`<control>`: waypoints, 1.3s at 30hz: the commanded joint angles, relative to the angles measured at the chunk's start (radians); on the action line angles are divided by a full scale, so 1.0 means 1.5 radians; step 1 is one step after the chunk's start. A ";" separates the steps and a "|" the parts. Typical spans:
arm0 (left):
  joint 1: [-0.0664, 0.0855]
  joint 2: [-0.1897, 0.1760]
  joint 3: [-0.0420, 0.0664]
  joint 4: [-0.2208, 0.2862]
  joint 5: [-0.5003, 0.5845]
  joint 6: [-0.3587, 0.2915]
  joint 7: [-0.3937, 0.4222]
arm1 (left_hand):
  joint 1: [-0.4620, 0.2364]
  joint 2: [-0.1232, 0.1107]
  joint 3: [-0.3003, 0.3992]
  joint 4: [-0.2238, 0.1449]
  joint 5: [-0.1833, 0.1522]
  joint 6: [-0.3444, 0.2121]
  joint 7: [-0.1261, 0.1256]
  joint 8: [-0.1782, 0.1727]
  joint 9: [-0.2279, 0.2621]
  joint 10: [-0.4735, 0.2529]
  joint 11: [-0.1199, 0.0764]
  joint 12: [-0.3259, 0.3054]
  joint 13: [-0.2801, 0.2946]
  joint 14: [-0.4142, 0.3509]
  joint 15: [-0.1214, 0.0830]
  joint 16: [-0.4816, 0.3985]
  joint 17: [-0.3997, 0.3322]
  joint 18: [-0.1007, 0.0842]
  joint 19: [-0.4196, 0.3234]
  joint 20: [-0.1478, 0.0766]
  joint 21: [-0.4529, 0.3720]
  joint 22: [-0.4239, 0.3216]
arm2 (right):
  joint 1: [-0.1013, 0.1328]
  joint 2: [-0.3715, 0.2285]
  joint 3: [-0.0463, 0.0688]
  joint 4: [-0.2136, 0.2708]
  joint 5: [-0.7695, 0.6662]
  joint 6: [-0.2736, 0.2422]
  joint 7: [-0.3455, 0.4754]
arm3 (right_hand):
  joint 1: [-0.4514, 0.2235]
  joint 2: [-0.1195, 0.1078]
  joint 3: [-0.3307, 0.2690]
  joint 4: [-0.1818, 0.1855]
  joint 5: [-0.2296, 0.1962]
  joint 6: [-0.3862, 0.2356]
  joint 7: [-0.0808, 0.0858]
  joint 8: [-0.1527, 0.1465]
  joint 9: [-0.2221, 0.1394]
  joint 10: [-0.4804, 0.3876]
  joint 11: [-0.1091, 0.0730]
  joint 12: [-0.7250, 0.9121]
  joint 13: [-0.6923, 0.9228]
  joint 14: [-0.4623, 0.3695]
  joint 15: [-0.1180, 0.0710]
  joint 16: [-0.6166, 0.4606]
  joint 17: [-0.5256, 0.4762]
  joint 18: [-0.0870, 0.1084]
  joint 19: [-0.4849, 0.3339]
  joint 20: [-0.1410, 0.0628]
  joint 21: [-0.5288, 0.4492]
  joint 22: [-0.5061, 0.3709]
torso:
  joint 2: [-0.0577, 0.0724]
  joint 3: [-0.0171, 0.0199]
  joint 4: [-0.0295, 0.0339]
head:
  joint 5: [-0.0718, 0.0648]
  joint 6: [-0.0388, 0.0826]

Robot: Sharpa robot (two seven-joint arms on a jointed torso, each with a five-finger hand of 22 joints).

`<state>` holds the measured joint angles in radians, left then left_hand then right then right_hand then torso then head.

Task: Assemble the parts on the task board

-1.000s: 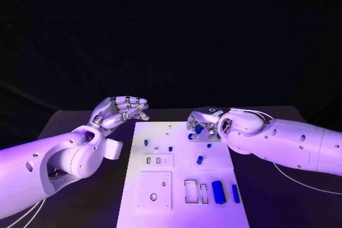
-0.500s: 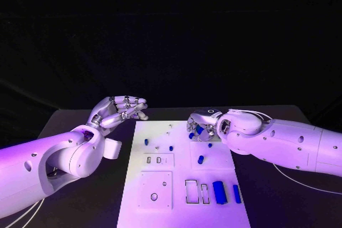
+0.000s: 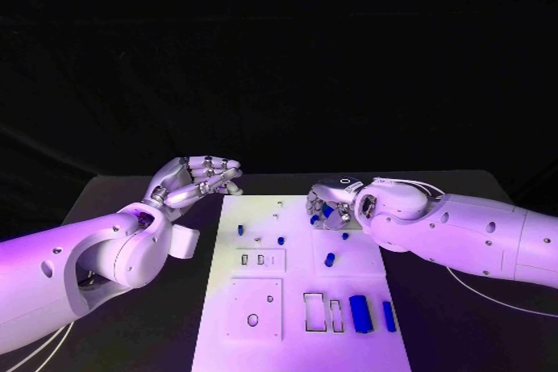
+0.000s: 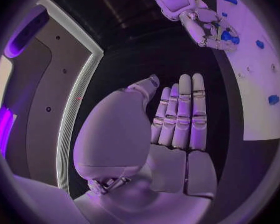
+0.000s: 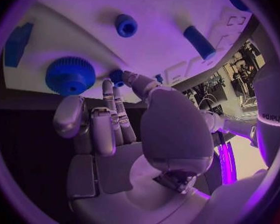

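Blue ridged round part (image 5: 70, 75)

Pretty slim pickings for readable stuff here. The only lettering I can make out is a small dark word on the white arm (image 5: 272, 115) at the right edge of the right wrist view, running sideways; it looks like "sharpa" (partly cut off by the edge, so I wouldn't swear to every letter). The white board (image 3: 297, 340) in the lower middle of the head view has cutouts and blue pieces on it but no labels or numbers I can read.
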<state>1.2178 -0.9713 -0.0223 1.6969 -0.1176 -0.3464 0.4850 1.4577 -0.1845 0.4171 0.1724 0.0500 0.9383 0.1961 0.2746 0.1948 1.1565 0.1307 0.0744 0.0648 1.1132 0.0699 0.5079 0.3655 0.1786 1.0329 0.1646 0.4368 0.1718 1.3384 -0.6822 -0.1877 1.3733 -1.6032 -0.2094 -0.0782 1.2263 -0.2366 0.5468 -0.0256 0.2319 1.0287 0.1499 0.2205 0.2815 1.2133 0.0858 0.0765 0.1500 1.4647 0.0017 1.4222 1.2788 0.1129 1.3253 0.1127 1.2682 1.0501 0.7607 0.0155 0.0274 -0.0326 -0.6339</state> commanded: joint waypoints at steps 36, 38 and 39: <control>0.001 0.007 0.001 -0.014 0.013 0.024 -0.008 | -0.006 0.001 0.003 0.003 0.000 -0.001 0.003 -0.005 -0.001 0.001 0.003 -0.005 0.001 -0.005 0.000 0.007 0.005 0.002 0.003 0.001 0.005 0.001 | 0.002 0.051 0.004 -0.011 -0.024 -0.174 -0.043 | 0.052 0.043 0.057 -0.013 -0.097 0.040 -0.022 0.064 0.063 0.039 -0.022 0.017 0.019 0.038 -0.016 0.017 0.009 -0.010 -0.001 -0.018 0.019 0.030 | 0.008 -0.0009 0.0053 | -0.001 0.012; 0.001 0.007 0.001 -0.014 0.013 0.024 -0.008 | -0.006 0.001 0.003 0.003 0.000 -0.001 0.003 -0.005 -0.001 0.001 0.003 -0.005 0.001 -0.005 0.000 0.007 0.005 0.002 0.003 0.001 0.005 0.001 | 0.002 0.059 0.004 -0.018 -0.024 -0.174 -0.045 | 0.051 0.042 0.058 -0.012 -0.098 0.038 -0.021 0.064 0.065 0.037 -0.022 0.017 0.020 0.038 -0.015 0.017 0.009 -0.010 -0.001 -0.018 0.019 0.030 | 0.008 -0.0012 0.0056 | 0.000 0.011; 0.001 0.007 0.001 -0.013 0.013 0.024 -0.009 | -0.006 0.001 0.003 0.003 0.000 -0.001 0.003 -0.005 -0.001 0.001 0.003 -0.005 0.001 -0.005 0.000 0.007 0.005 0.002 0.003 0.001 0.005 0.001 | 0.003 0.063 0.004 -0.021 -0.024 -0.174 -0.046 | 0.051 0.042 0.058 -0.012 -0.098 0.038 -0.021 0.064 0.065 0.037 -0.022 0.017 0.020 0.038 -0.015 0.017 0.009 -0.010 -0.001 -0.018 0.019 0.030 | 0.008 -0.0014 0.0055 | 0.000 0.012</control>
<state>1.2181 -0.9633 -0.0225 1.6744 -0.1048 -0.3301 0.4686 1.4578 -0.1844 0.4170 0.1724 0.0500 0.9383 0.1961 0.2707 0.1940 1.1564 0.1307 0.0696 0.0648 1.1131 0.0700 0.5157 0.3722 0.1786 1.0329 0.1646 0.4405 0.1724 1.3416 -0.5907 -0.1822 1.3464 -1.6197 -0.4427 -0.1287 1.2822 -0.1816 0.6295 -0.0401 0.0863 1.0863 0.1138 0.3095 0.3771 1.2508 0.0659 0.0975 0.1776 1.4648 -0.0165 1.4442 1.2923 0.1150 1.3234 0.0926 1.2915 1.0953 0.7716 0.0139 0.0345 -0.0344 -0.6165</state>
